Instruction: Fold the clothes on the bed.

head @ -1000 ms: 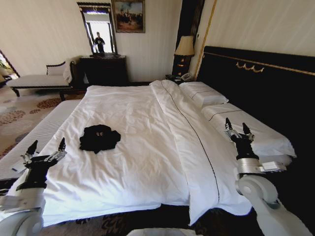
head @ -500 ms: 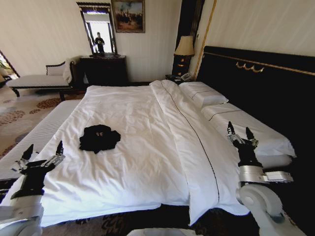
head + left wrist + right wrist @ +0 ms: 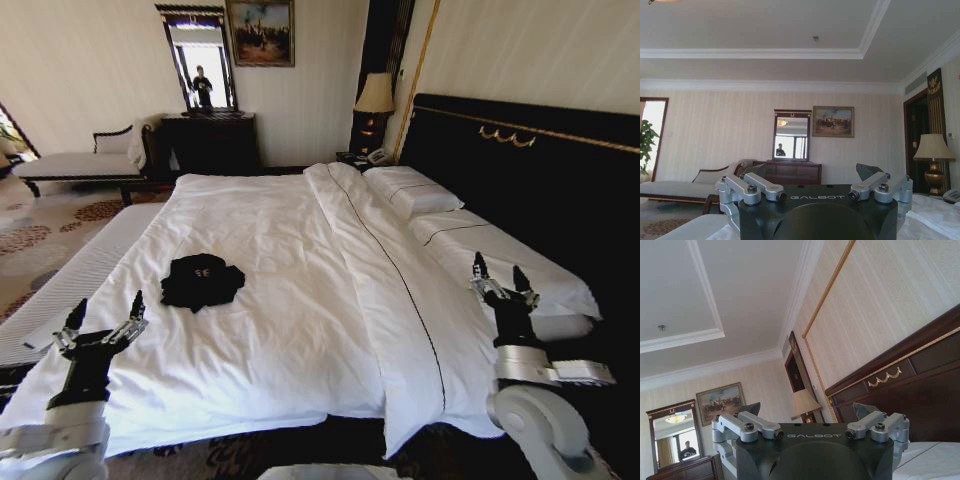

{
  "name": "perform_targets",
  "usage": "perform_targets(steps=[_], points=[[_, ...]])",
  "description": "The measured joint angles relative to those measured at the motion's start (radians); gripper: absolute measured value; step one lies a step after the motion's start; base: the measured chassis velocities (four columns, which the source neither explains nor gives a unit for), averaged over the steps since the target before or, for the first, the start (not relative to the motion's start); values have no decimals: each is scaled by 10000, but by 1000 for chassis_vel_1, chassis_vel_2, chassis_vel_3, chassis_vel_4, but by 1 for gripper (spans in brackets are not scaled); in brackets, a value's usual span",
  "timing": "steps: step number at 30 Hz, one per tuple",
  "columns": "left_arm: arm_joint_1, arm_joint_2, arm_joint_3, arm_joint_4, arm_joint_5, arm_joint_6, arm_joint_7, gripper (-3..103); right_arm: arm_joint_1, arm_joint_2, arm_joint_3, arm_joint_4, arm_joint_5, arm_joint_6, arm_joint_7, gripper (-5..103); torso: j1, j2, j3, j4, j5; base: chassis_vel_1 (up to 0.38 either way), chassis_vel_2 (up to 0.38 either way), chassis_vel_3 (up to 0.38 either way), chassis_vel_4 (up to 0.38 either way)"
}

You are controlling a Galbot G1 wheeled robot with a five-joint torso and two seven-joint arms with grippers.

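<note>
Black T-shirt (image 3: 202,281) crumpled on bed (image 3: 300,300), no clear long axis, left claw (image 3: 103,325) and right claw (image 3: 501,277) spread wide, empty

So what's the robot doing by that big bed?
The robot stands at the bed, both arms raised, holding nothing. The left gripper is up over the bed's near left corner, fingers open. The right gripper is up near the pillows, fingers open too. A black T-shirt lies crumpled on the white duvet, untouched and not folded yet.
</note>
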Motion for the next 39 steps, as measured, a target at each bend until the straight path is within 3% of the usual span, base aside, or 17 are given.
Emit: perform_targets(steps=[39], points=[[-1131, 583, 705, 1535, 293, -17, 47, 100, 741, 23, -397, -1099, -204, -249, 152, 100, 0, 0, 1, 2, -1, 0, 0, 0, 0]])
